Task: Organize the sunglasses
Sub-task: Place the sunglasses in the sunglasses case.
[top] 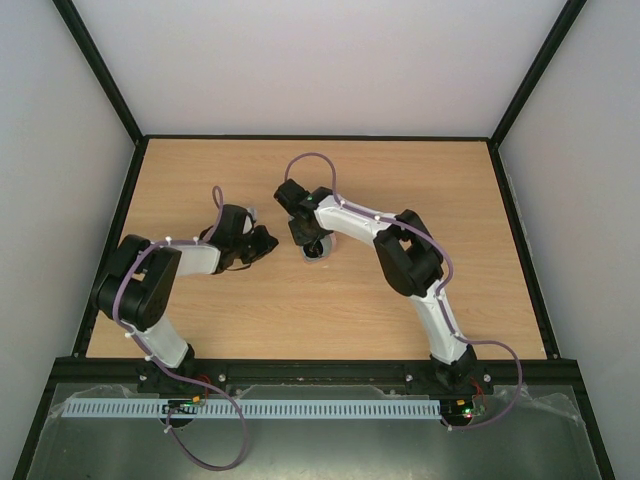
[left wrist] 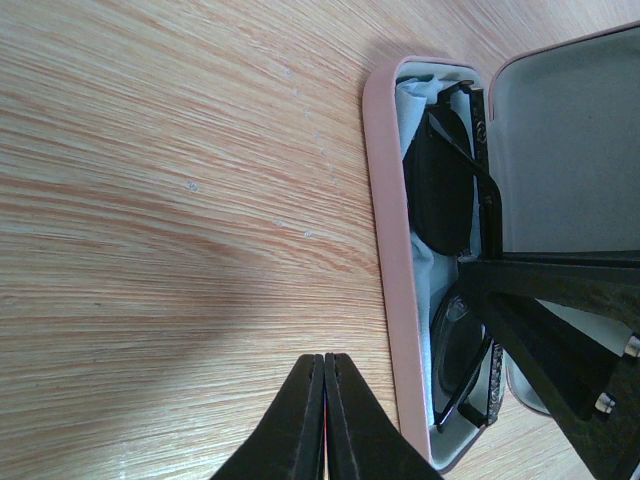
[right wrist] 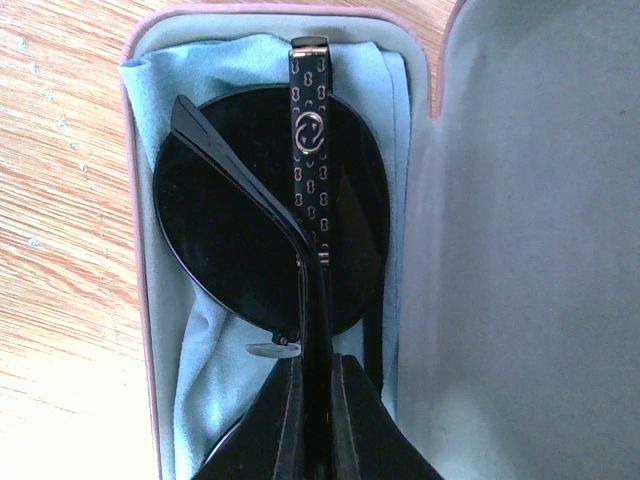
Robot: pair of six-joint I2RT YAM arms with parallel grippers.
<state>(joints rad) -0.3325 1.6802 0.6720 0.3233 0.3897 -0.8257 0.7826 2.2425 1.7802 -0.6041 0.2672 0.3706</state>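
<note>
The sunglasses (right wrist: pixel 262 210), with dark round lenses and folded temple arms, lie inside the open pink case (right wrist: pixel 137 250) on the light blue cloth (right wrist: pixel 205 360). My right gripper (right wrist: pixel 318 372) is shut on the folded temple arms at the middle of the sunglasses. In the left wrist view the sunglasses (left wrist: pixel 440 190) show in the case (left wrist: pixel 385 230), whose lid (left wrist: pixel 570 150) stands open. My left gripper (left wrist: pixel 325 362) is shut and empty, over the bare wood just beside the case's long wall. From above, the right gripper (top: pixel 308 236) covers the case (top: pixel 318 252); the left gripper (top: pixel 258 246) is beside it.
A wooden table (top: pixel 330 310) with a black frame and white walls around it. The two grippers are close together near the table's middle. The right gripper's black body (left wrist: pixel 550 320) reaches over the case in the left wrist view.
</note>
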